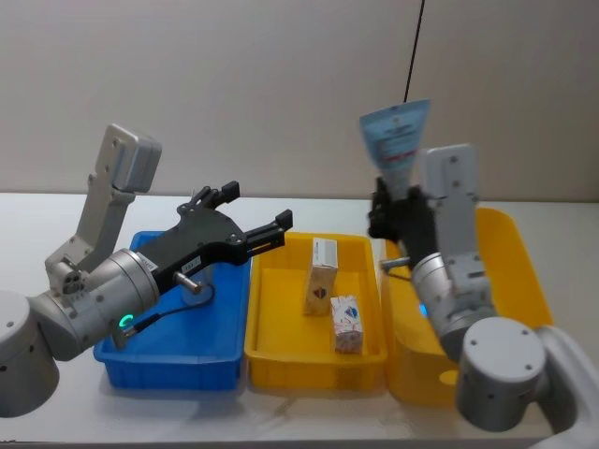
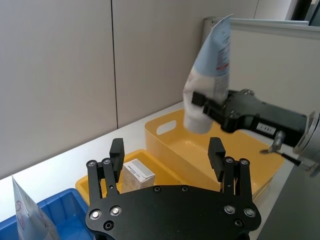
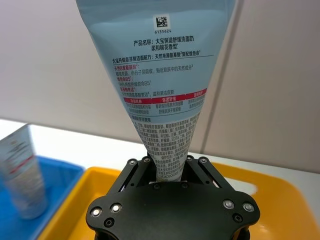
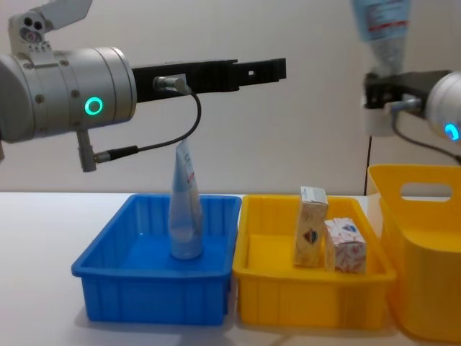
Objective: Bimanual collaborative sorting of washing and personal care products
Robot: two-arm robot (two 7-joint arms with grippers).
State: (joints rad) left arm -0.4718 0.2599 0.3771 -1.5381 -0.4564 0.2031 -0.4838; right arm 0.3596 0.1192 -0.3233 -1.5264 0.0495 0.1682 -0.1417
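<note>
An upright tube (image 4: pixel 185 216) stands mid blue bin (image 4: pixel 151 295), open floor all around it.

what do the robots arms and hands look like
Both arms are silver-grey, built of rounded cylindrical joints. The left arm carries a glowing green ring and a looping black cable; the right arm has a bluish light. The left hand and right hand are flat black plates with silver screws.

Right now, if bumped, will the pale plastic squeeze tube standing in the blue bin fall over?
Likely yes: the pale plastic squeeze tube stands tall on its small cap in the blue plastic bin. Its flattened upper end looks soft, so it would probably flex if the open left gripper above pinched it.
</note>
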